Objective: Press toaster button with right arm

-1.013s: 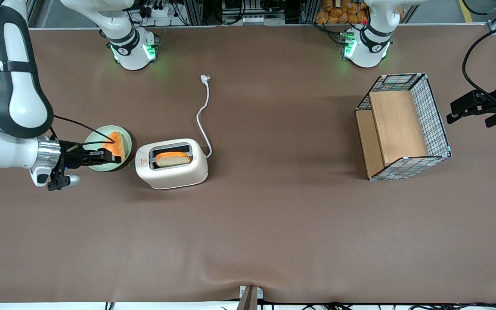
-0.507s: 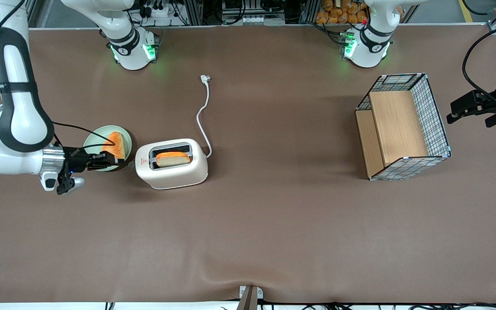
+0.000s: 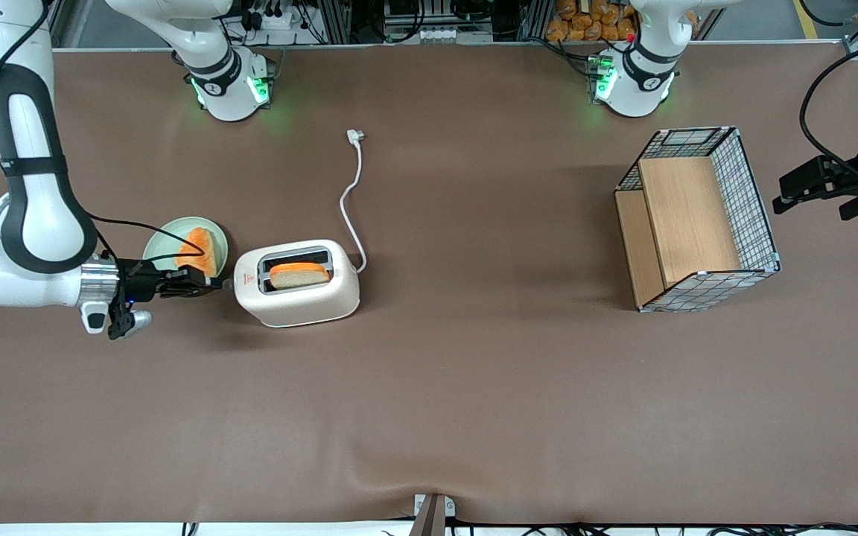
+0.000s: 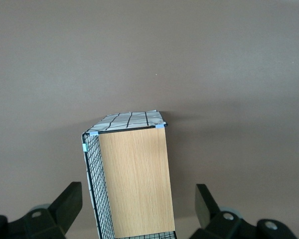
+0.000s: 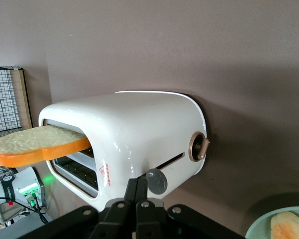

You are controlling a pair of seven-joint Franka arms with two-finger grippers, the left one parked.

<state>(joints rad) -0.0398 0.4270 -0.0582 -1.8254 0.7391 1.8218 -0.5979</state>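
Brown mat: the table [image 3: 474, 387] carries every item below, listed from largest to smallest.
Right arm: the right arm [image 3: 27, 223] reaches in low from the working arm's end of the table, its wrist level with the toaster's narrow end.
Wire basket: a wood-lined basket [image 3: 697, 219] lies well apart, toward the parked arm's end; it plays no part in this step.
Toaster: the toaster [image 3: 296, 284] stands upright beside the plate, with a slice of bread [image 3: 299, 275] raised in the slot nearer the front camera, so the lever appears not yet pressed.
Plate: a pale green plate [image 3: 168, 232] holds a second slice [image 3: 198, 251], just beside the toaster's narrow end and partly under the gripper.
Cord: the white cord [image 3: 351, 201] trails away from the toaster's other end, unplugged.
Gripper: the gripper [image 5: 135, 191] sits just short of the narrow end, fingers pressed together into one blunt tip, holding nothing.
Button: the button [image 5: 156, 181] is a round grey knob at one end of a slot in the end face, touching or nearly touching the fingertips.
Technique: judged from this pose, the tip should rest on the knob's top and push along the slot, straight toward the toaster's base.
Risk: an off-centre push could slip off the knob or slide the light toaster across the mat.
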